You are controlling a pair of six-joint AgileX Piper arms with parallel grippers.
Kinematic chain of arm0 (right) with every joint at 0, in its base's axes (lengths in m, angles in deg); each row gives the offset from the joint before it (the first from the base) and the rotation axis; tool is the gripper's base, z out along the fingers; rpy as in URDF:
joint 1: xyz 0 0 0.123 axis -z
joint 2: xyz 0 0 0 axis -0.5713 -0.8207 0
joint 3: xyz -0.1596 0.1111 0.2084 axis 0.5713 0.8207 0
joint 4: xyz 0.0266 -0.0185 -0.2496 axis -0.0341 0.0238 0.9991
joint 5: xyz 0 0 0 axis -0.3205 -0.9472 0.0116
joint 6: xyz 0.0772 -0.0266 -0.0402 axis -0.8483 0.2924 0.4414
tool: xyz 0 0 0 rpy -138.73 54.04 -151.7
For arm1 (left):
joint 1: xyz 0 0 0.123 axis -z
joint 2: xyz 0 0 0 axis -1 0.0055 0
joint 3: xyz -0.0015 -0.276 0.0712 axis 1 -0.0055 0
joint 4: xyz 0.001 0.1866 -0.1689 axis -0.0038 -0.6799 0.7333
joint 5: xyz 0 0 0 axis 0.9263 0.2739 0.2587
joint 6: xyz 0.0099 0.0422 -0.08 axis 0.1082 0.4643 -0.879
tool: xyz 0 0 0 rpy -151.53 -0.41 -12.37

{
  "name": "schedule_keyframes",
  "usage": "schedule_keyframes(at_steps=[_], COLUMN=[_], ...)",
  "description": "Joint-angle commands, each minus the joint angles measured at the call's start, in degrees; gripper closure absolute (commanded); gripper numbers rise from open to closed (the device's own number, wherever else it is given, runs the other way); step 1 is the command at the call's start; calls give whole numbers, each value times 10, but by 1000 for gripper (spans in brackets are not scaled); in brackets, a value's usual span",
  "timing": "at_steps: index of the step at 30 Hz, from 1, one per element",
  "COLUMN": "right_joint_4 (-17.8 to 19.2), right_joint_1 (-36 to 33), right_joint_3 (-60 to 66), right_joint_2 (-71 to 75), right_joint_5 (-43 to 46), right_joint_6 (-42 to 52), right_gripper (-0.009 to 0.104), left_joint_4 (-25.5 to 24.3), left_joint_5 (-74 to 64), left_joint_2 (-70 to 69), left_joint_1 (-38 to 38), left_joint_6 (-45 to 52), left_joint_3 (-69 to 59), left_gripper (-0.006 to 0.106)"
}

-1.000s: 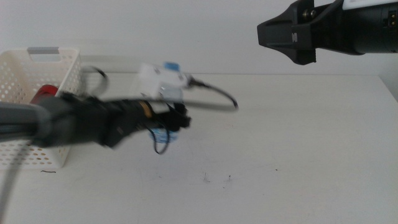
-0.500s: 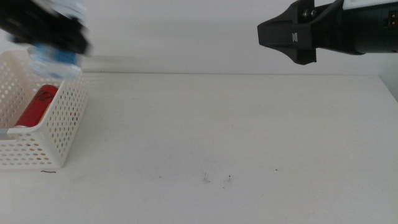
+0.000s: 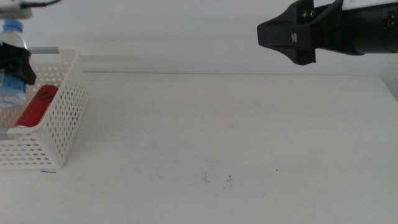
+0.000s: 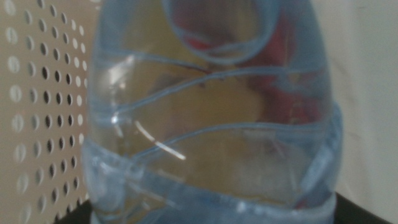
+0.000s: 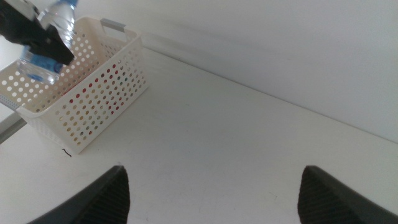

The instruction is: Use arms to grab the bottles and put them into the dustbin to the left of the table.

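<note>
The left arm reaches out over the far left edge of the scene, so that only its left claw [image 3: 17, 67] shows in the middle view, poised above the white dustbin [image 3: 65, 124]. That claw is pinched on the small clear water bottle [image 3: 12, 81], which hangs upright with its blue cap on top, over the open basket and partly below its rim line as seen from the front. In the left wrist view the bottle [image 4: 211, 112] fills nearly the whole picture, with the perforated wall of the dustbin [image 4: 37, 106] behind it. A red can [image 3: 36, 106] lies inside the dustbin. The right arm is held high at the upper right, well apart from the basket, its right claw [image 3: 283, 34] pointing left over the white worktop [image 3: 236, 130]; its two dark jaws stand wide apart with nothing between them.
</note>
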State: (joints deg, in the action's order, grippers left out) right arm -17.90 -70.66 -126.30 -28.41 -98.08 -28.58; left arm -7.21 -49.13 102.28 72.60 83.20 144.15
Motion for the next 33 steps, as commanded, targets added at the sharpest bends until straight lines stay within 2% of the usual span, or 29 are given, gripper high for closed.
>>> schedule_keyframes(at_steps=[1,3,6,10,14,15,20,27,32,33], right_joint_4=[2,2,2,2,2,2,2,2,2,2], right_joint_1=[4,4,4,4,4,4,4,4,4,4], right_joint_3=[-1,-1,-1,-1,-1,-1,-1,-1,-1,-1], right_joint_2=[3,3,3,3,3,3,3,3,3,3], right_joint_5=[3,3,3,3,3,3,3,3,3,3], right_joint_6=[6,6,6,6,6,6,6,6,6,6], right_gripper=[3,3,3,3,3,3,3,3,3,3], left_joint_4=[13,13,22,36,27,26,29,21,4,-14], left_joint_5=[30,38,60,73,69,65,46,14,-9,4], left_joint_2=[10,24,40,52,55,55,49,-8,-83,-102], left_joint_1=[-1,-1,-1,0,0,0,2,23,90,109], left_joint_6=[4,4,5,20,16,14,8,-53,-84,-109], left_joint_3=[9,9,9,9,9,9,9,11,-1,-13], left_gripper=[101,96,81,48,11,6,7,7,7,7])
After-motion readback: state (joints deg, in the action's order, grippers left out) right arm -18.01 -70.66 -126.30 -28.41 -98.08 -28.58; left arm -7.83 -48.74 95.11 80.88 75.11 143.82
